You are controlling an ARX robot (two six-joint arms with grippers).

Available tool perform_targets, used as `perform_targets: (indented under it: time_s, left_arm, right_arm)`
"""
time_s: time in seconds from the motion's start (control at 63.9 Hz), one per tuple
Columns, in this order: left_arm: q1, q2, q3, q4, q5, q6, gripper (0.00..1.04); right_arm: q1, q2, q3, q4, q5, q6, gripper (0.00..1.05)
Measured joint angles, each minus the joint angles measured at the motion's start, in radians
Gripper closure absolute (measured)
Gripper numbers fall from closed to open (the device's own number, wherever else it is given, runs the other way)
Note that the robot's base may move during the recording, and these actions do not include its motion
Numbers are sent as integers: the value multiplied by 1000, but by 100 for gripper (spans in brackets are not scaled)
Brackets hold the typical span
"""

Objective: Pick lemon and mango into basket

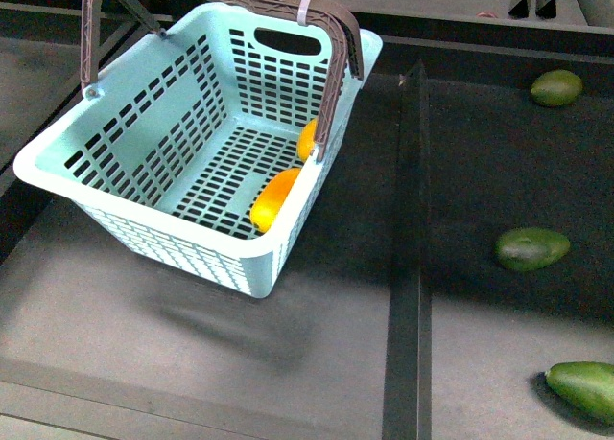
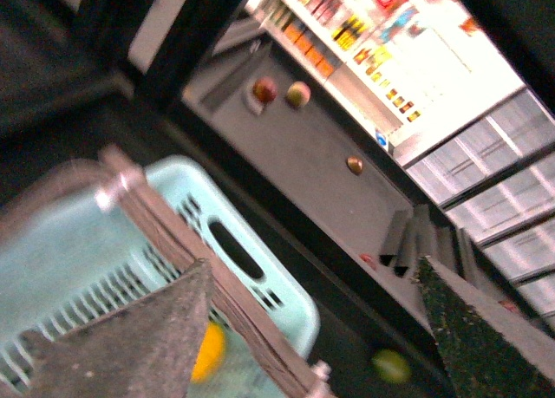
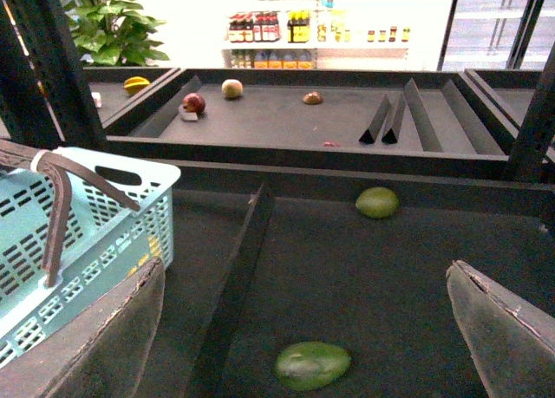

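Note:
The light teal basket (image 1: 115,138) stands on the dark shelf at the left, its brown handle (image 1: 336,85) raised. Inside it, against the right wall, lie the yellow-orange mango (image 1: 275,198) and, further back, the lemon (image 1: 306,139), partly hidden by the handle. Neither gripper shows in the front view. My left gripper (image 2: 316,329) is open and empty, above the basket's (image 2: 260,285) far corner and handle (image 2: 199,251); one yellow fruit (image 2: 209,351) shows below, blurred. My right gripper (image 3: 303,329) is open and empty over the shelf to the right of the basket (image 3: 104,216).
Three dark green avocados (image 1: 532,249) (image 1: 556,87) (image 1: 585,387) lie in the right compartment, beyond a black divider (image 1: 411,220). Two avocados show in the right wrist view (image 3: 313,365) (image 3: 377,202). Another shelf with fruit (image 3: 194,103) stands behind.

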Motion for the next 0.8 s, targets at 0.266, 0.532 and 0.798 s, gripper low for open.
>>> perform_targets:
  time_s: [0.266, 0.532, 0.798]
  left_arm:
    - [139, -248, -431, 286, 110, 653, 93]
    - [222, -460, -630, 277, 187, 685, 101]
    - [316, -673, -742, 172, 299, 690, 101]
  right_arm:
    - [0, 0, 0, 0, 0, 0, 9]
    - [0, 0, 0, 0, 0, 0, 9]
    - [0, 0, 0, 0, 0, 0, 9]
